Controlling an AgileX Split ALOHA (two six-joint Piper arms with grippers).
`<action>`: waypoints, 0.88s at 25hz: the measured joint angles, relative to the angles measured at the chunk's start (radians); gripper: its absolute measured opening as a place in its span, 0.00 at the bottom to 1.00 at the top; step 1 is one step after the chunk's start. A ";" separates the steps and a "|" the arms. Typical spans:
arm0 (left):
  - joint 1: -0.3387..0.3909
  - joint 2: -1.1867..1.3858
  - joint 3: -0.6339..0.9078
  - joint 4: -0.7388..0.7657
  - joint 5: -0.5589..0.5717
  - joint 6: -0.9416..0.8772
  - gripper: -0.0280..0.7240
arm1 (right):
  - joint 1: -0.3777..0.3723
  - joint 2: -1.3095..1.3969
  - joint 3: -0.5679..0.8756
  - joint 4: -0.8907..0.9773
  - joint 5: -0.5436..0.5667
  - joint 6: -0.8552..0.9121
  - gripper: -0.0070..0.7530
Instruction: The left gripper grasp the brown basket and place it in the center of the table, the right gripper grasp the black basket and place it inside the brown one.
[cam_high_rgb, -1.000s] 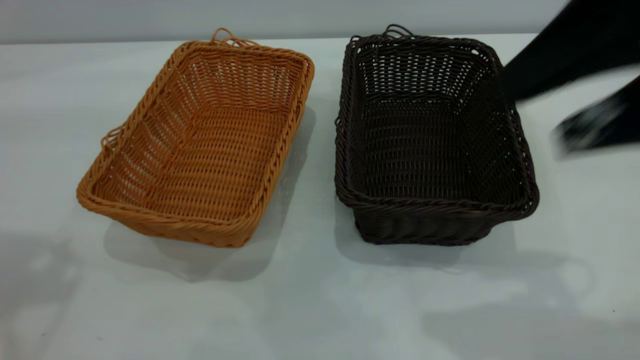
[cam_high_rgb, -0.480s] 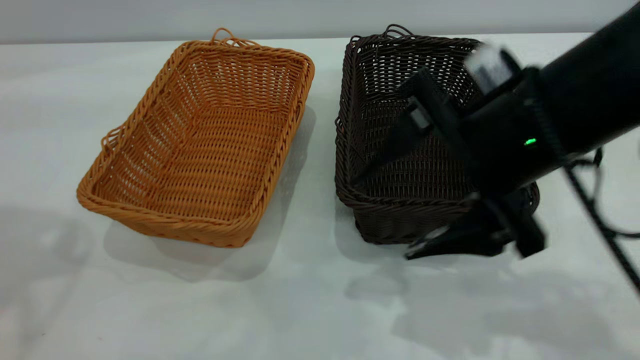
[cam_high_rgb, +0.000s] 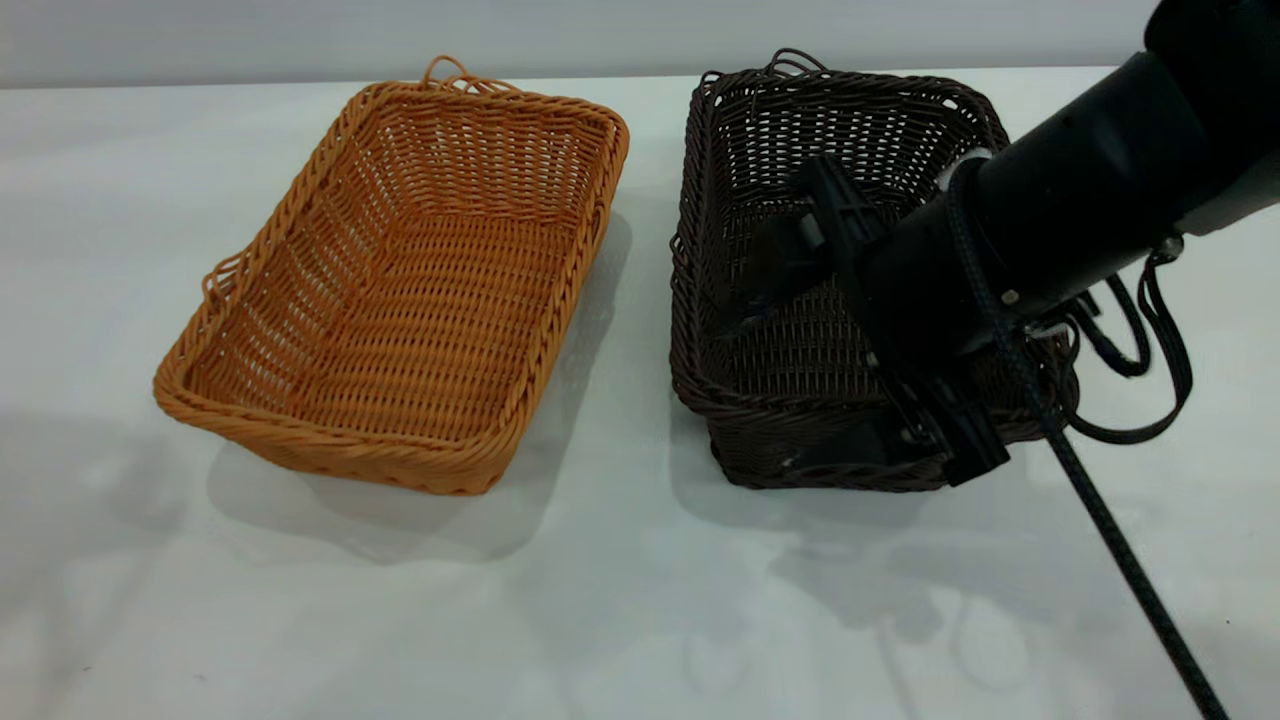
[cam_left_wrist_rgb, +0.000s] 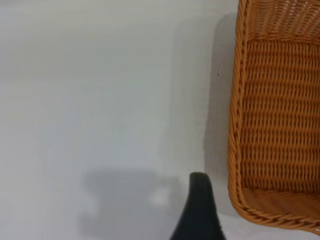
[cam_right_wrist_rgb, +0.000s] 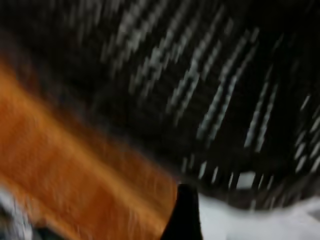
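Observation:
The brown basket (cam_high_rgb: 400, 280) sits on the white table (cam_high_rgb: 600, 600), left of centre. The black basket (cam_high_rgb: 850, 180) stands beside it on the right. My right gripper (cam_high_rgb: 762, 395) is open and straddles the black basket's near wall, with one finger (cam_high_rgb: 775, 275) inside and the other (cam_high_rgb: 850, 450) outside in front. Its wrist view is blurred and shows dark weave (cam_right_wrist_rgb: 210, 75) and the brown basket (cam_right_wrist_rgb: 75, 165). My left gripper (cam_left_wrist_rgb: 235, 215) is outside the exterior view. In its wrist view it is open, with one finger (cam_left_wrist_rgb: 199, 205) beside the brown basket's (cam_left_wrist_rgb: 275, 125) outer wall, not touching.
The right arm's braided cable (cam_high_rgb: 1110, 520) hangs across the table to the right of the black basket. A narrow strip of bare table (cam_high_rgb: 645, 300) separates the two baskets. A pale wall (cam_high_rgb: 600, 30) runs behind the table's far edge.
My right arm has swung in from the right edge and come down onto the black basket's near side. Neither basket has moved.

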 joint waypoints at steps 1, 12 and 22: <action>0.000 0.000 0.000 0.000 -0.001 -0.001 0.76 | 0.000 0.008 -0.001 0.000 -0.024 0.019 0.79; 0.000 0.109 -0.009 -0.003 -0.078 -0.001 0.76 | 0.000 0.102 -0.055 0.006 -0.198 0.176 0.73; -0.014 0.519 -0.174 -0.070 -0.111 0.011 0.76 | 0.000 0.109 -0.062 0.008 -0.179 0.176 0.70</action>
